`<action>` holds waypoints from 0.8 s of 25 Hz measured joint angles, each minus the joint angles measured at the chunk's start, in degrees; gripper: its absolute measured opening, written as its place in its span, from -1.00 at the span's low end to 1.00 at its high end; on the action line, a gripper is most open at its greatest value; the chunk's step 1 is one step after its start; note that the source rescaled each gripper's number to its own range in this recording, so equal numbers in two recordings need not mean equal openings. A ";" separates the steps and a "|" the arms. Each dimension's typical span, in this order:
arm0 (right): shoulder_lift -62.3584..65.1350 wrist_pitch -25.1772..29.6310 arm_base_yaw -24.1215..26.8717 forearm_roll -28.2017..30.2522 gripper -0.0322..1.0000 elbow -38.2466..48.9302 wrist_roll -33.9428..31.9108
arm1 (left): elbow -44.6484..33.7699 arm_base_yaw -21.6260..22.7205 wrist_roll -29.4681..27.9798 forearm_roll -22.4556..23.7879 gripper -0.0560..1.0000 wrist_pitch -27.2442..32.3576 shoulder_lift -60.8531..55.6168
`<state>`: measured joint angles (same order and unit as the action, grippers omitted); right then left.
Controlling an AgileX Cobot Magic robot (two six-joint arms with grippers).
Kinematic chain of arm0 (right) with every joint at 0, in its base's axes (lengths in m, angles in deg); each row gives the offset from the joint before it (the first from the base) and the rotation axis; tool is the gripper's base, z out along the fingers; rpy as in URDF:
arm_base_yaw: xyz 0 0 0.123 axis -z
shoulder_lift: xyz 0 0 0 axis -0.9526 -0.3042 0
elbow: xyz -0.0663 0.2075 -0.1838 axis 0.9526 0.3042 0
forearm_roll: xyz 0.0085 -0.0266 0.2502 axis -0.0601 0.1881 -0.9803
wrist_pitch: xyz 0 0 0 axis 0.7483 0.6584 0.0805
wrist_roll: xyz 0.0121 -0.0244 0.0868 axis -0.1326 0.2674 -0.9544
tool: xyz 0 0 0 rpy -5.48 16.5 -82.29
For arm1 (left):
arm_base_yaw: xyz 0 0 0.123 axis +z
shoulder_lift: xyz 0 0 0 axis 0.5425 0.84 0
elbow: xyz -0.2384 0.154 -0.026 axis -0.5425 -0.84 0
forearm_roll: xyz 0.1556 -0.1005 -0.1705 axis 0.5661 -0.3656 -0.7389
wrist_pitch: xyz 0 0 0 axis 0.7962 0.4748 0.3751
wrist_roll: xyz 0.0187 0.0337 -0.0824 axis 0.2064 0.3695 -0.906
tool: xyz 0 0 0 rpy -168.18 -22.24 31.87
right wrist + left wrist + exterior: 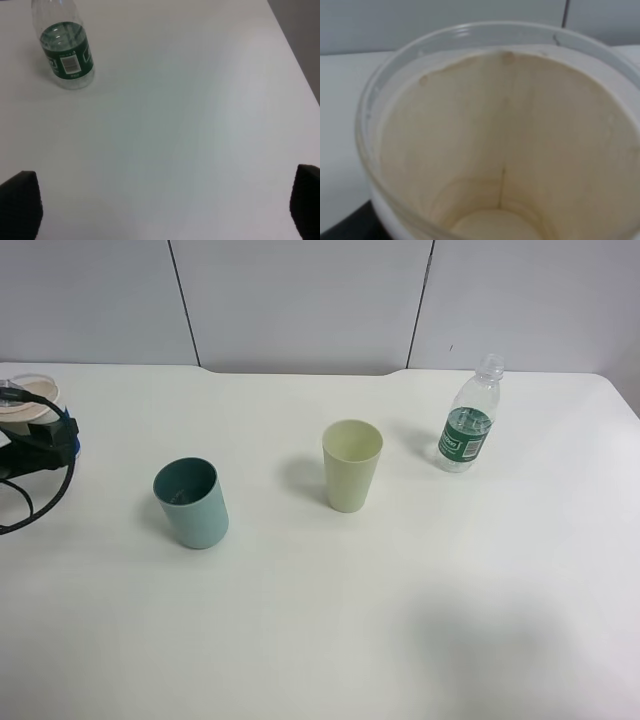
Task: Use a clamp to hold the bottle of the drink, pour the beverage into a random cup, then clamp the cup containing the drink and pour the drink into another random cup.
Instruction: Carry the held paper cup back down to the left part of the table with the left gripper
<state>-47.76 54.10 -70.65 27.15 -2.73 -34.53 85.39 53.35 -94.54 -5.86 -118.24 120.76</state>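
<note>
A clear plastic bottle (pixel 467 420) with a green label stands uncapped at the back right of the white table; it also shows in the right wrist view (pixel 65 47). A pale green cup (pixel 352 465) stands upright in the middle and a teal cup (pixel 191 503) upright to its left. My right gripper (pixel 160 210) is open and empty, with its dark fingertips (pixel 20 202) wide apart above bare table, well short of the bottle. My left gripper (pixel 40 440) is at the far left edge, and its fingers are hidden.
A beige paper cup with a clear rim (pixel 500 135) fills the left wrist view, and my left gripper holds it at the far left (pixel 25 400). Black cables (pixel 30 505) hang at the left edge. A grey wall (pixel 300 300) runs behind the table.
</note>
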 joint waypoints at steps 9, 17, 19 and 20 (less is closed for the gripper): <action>0.00 0.00 0.00 0.00 1.00 0.00 0.00 | -0.05 0.06 2.15 1.28 -0.88 -0.30 6.85; 0.00 0.00 0.00 0.00 1.00 0.00 0.00 | -0.05 0.06 2.79 2.23 -0.88 -2.51 8.40; 0.00 0.00 0.00 0.00 1.00 0.00 0.00 | -0.05 0.06 2.79 2.28 -0.88 -2.64 8.51; 0.00 0.00 0.00 0.00 1.00 0.00 0.00 | -0.05 0.06 2.79 2.28 -0.88 -2.64 8.54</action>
<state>-47.76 54.10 -70.65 27.15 -2.73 -34.53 85.33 53.41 -91.75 -3.58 -120.88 129.30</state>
